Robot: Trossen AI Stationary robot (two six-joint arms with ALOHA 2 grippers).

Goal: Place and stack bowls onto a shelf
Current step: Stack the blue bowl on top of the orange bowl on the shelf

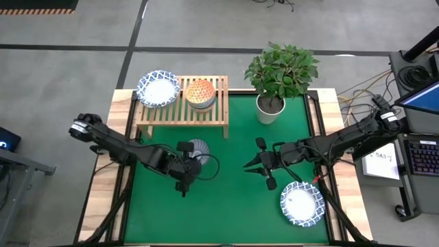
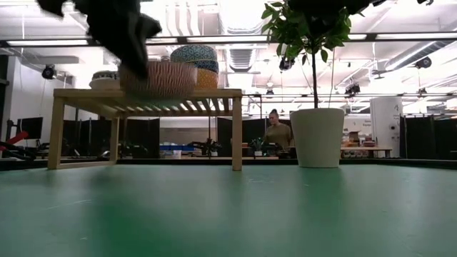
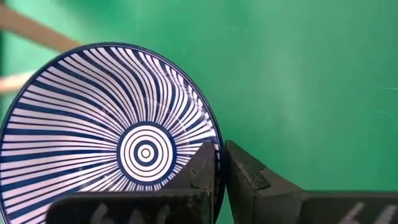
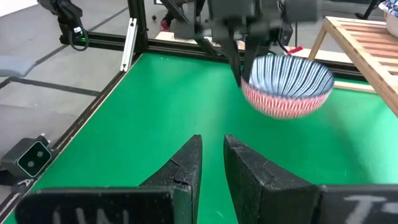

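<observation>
My left gripper (image 1: 190, 156) is shut on a small deep bowl (image 1: 198, 149), blue-and-white striped inside (image 3: 112, 143) and red-orange outside (image 4: 286, 84), held in the air in front of the wooden shelf (image 1: 180, 110). On the shelf rest a wide white bowl with a blue rim (image 1: 158, 88) and a stack of small patterned bowls (image 1: 200, 93), yellow-orange seen from above. A second wide bowl (image 1: 302, 204) lies on the mat at the near right. My right gripper (image 1: 262, 167) hovers mid-table, holding nothing, with a narrow gap between its fingers (image 4: 186, 165). My left gripper pinches the small bowl's rim (image 3: 219, 149), one finger inside the bowl (image 3: 202, 171) and one outside (image 3: 249, 177). The fingers come from above, pointing down (image 4: 239, 59). The bowl hangs upright and about level below them, lifted clear of the mat (image 2: 158, 78).
A white pot with a leafy plant (image 1: 271, 108) stands at the far edge, right of the shelf. The shelf's right half (image 1: 219, 96) holds the stack of small bowls. Green mat lies open between the arms (image 1: 230, 199). A person stands in the room behind (image 2: 277, 132).
</observation>
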